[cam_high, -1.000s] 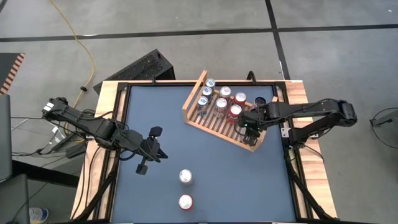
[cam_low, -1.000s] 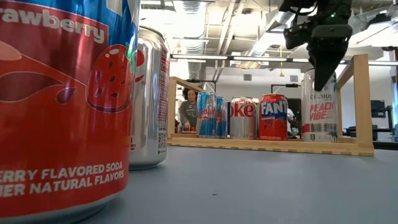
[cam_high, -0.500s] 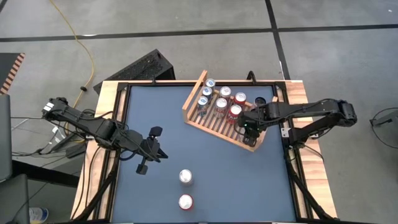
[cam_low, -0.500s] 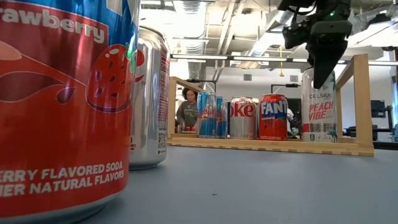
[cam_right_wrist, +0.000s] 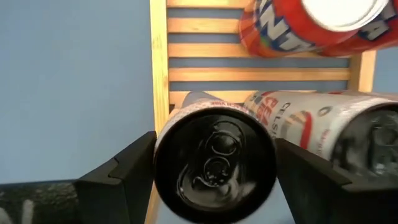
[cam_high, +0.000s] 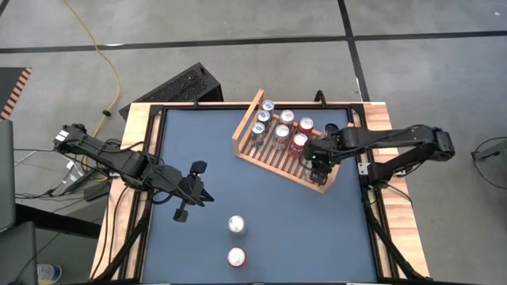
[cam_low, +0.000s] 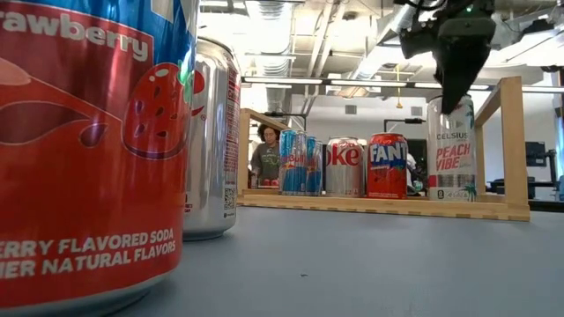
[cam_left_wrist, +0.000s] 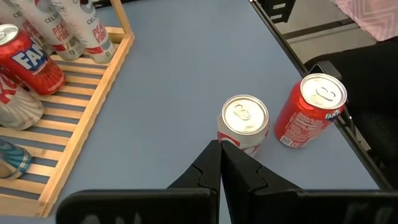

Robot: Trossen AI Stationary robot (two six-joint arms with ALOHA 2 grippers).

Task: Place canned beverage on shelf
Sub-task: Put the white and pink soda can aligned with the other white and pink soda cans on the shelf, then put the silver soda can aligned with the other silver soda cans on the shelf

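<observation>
Release and lift off the can you have just stood on the shelf.

Your right hand (cam_right_wrist: pixel 211 180) stands open, its fingers spread either side of the white can (cam_right_wrist: pixel 214 165), which sits at the near corner of the shelf (cam_high: pixel 273 162); raise it straight up so neither finger tips the can. The right wrist view shows that clearance; the high view hides the can under the arm. Your left hand (cam_left_wrist: pixel 219 163) waits shut and empty over the surface (cam_high: pixel 190 245), near two loose cans.

A tall white Celsius can (cam_low: pixel 450 150) stands upright in the slatted wooden shelf (cam_high: pixel 273 154), at its end.
</observation>
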